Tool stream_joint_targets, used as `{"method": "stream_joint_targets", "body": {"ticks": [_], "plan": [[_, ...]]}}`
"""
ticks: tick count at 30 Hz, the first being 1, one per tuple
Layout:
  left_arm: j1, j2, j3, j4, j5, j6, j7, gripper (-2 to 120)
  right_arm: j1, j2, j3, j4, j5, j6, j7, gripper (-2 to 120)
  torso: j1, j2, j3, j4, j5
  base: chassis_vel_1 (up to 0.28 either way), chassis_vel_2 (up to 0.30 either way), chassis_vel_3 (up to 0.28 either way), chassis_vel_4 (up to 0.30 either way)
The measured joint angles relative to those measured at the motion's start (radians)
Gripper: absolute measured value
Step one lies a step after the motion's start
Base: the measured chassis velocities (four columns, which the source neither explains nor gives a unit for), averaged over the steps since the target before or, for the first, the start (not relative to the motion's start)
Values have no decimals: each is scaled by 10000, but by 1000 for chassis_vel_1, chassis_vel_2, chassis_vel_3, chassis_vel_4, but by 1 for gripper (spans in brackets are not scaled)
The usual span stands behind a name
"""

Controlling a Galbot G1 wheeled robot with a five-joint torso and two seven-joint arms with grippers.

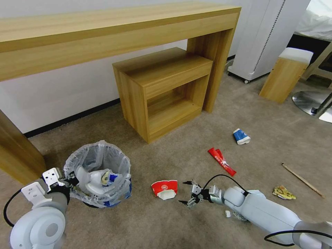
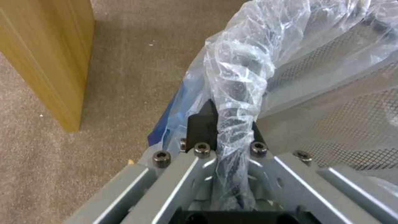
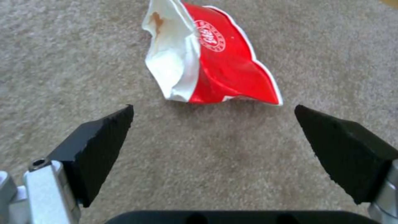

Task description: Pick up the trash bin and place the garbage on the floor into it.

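Note:
The trash bin (image 1: 98, 173), lined with a crinkly white bag, stands on the beige carpet floor (image 1: 180, 221) at the lower left and holds some litter. My left gripper (image 1: 71, 180) is shut on its near rim; the left wrist view has the gripper (image 2: 232, 124) pinching the bagged rim of the bin (image 2: 244, 62). My right gripper (image 1: 186, 192) hangs open just right of a crushed red-white cup (image 1: 165, 189). In the right wrist view the gripper (image 3: 213, 109) is apart from the cup (image 3: 224, 62). Other garbage: a blue-white cup (image 1: 241, 136), red wrapper (image 1: 221, 161), yellow wrapper (image 1: 283, 193), wooden stick (image 1: 302, 180).
A long wooden desk (image 1: 103, 38) spans the back, its leg (image 1: 17, 152) close to the bin's left. A small wooden cabinet (image 1: 162, 90) sits under it. A white appliance (image 1: 263, 34), a wooden stool (image 1: 285, 74) and a metal chair base (image 1: 311, 102) stand at the right.

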Motion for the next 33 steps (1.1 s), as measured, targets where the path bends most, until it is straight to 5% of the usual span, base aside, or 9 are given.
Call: {"method": "stream_joint_targets", "body": {"ticks": [33], "plan": [[143,-13,-179,-275,-166,-14,-20,1,492,852,-454,-668,393,-89,415,96,0,0,0,0,0,0,0,0,0]]}}
